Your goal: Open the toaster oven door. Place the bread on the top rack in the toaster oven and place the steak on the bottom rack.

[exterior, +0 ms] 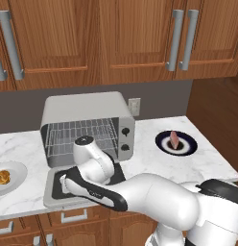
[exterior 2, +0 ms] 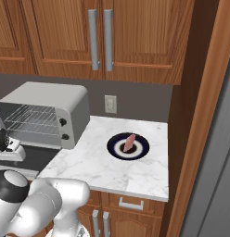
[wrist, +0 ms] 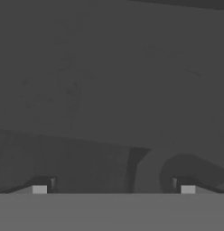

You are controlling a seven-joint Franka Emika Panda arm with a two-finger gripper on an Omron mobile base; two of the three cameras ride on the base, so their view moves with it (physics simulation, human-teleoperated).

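My gripper hangs released, its two tips wide apart with nothing between them, close over the dark glass of the oven door. The door lies folded down flat in front of the toaster oven, reaching toward the counter's front edge, so I judge the opening step done and my hand is low here simply because this is where it let go.

Straight ahead of my gripper the oven's mouth stands open. The top rack and the bottom rack sit one above the other inside, both bare. The gap between them looks shallow, so anything I carry in should go level and low over the door.

The bread is well off to my gripper's left on a pale plate near the counter's end. The steak is well off to the right, past the oven's knob side, on a dark plate.

For room: overhead cabinets hang above the oven, so a lift has a ceiling. On the right a wooden side panel closes the counter beyond the dark plate. The flat door takes up the space in front of the oven, and I would need to rise clear of it before swinging to either side.
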